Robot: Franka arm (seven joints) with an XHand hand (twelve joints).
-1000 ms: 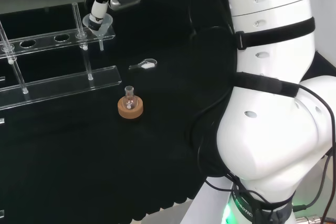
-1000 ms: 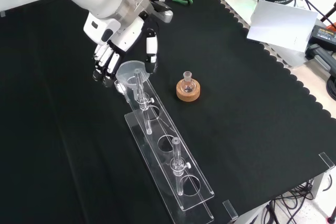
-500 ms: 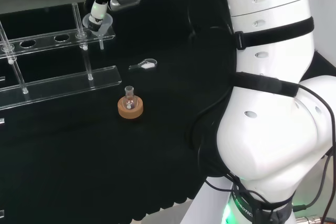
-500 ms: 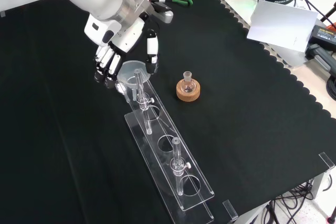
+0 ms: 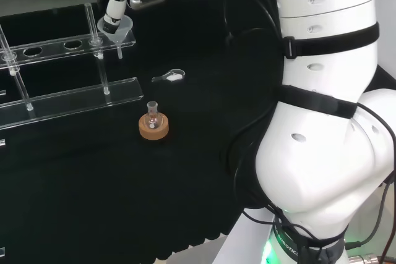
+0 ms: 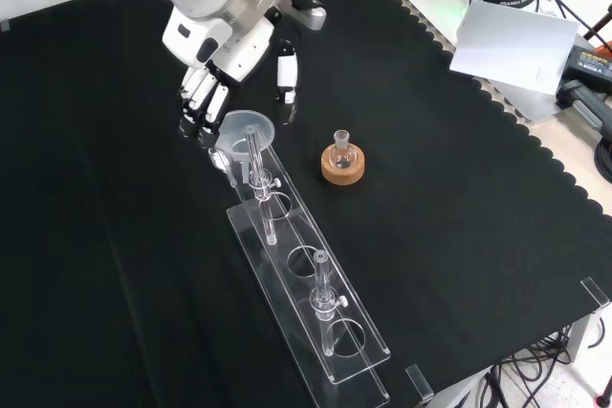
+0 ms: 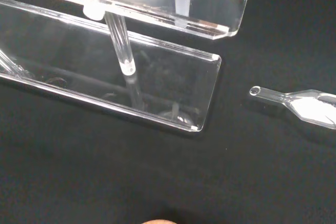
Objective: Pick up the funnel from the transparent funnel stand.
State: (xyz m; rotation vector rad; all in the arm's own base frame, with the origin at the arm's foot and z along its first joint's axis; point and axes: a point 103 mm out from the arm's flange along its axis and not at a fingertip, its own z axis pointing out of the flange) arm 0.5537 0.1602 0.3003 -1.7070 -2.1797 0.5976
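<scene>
Funnel (image 6: 247, 130): down in the end hole of the clear stand (image 6: 316, 317), wide mouth up, thin stem poking through the hole. Hand (image 6: 228, 59) just above it, not on it yet as far as can be told, fingers (image 6: 201, 102) straight and pointing down on one side, thumb out on the other side, wide apart with nothing held. Plenty to go wrong from here. Could miss the rim and close on air, since clear things are hard to see. Could bump the thin post right beside the funnel and push the whole stand along the desk (image 6: 459, 198). Could pinch the rim on a slant, so that the funnel tips and slips away. Could catch the stem on the hole by pulling sideways and drag the stand up too, so best to lift straight up. Now the count: one funnel, one stand, one small flask (image 6: 342, 150) on one cork ring (image 6: 342, 172) well to the side, one little glass scoop (image 5: 171, 77) lying flat on the cloth, and one hand.
</scene>
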